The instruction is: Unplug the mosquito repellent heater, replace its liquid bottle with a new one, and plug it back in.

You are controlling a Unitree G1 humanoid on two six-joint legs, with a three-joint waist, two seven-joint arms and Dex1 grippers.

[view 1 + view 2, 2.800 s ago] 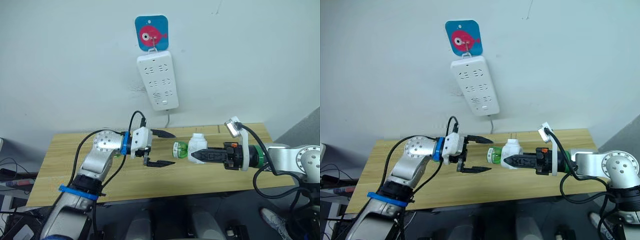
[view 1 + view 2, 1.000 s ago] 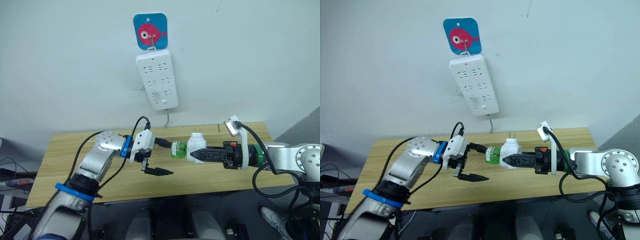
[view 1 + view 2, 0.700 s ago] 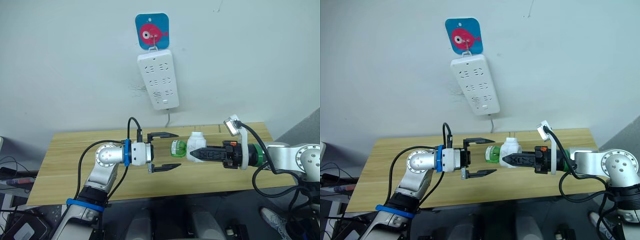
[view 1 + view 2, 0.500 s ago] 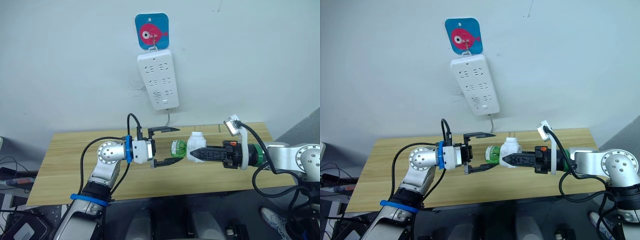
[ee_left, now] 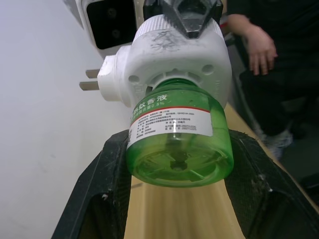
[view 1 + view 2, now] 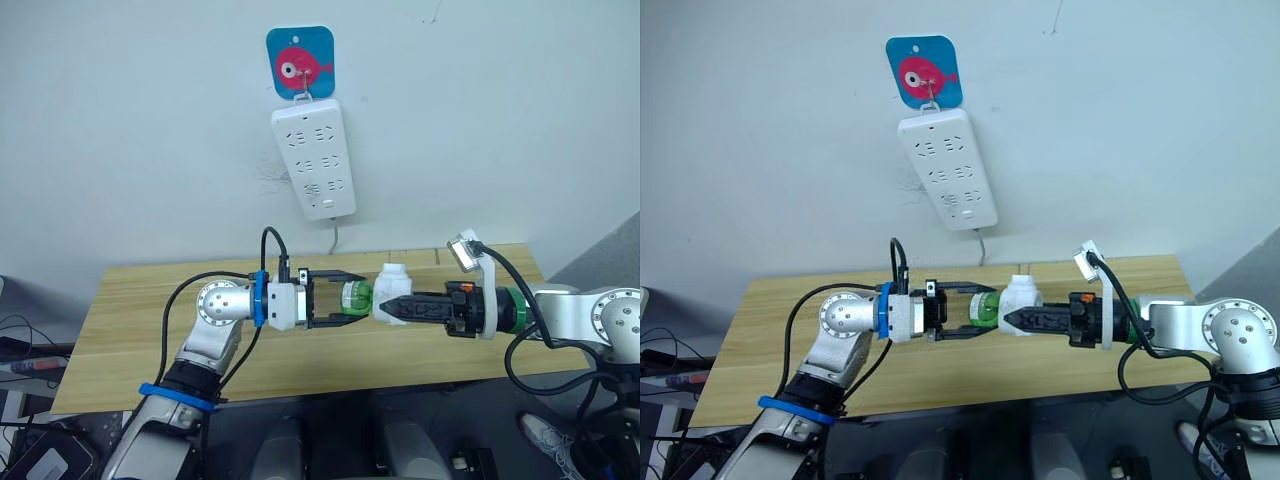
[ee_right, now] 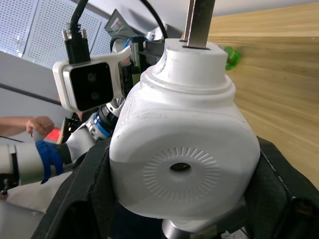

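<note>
Black fingers (image 5: 109, 199) of the left gripper (image 6: 340, 297) flank the green translucent liquid bottle (image 5: 179, 137) on both sides, around it and apparently just touching; a firm clamp cannot be confirmed. The right gripper (image 6: 392, 308) grips the small white rounded plastic mosquito repellent heater (image 7: 182, 159), unplugged and held in mid-air above the long wooden table (image 6: 130, 320), its two metal plug prongs (image 5: 89, 79) pointing away. The bottle is still seated in the heater's underside.

The risk, as judged from here: if the left fingers close off-centre on the smooth round bottle, it may slip instead of turning, or twist the heater loose in the right gripper's hold and drop both onto the table.

Half a second earlier the left fingers stood wide apart, on either side of the bottle; they have since advanced and narrowed around it. The white power strip (image 6: 316, 158) hangs on the wall at twelve o'clock, under a blue fish hook (image 6: 300, 62). A person's hand (image 5: 261, 47) shows behind.
</note>
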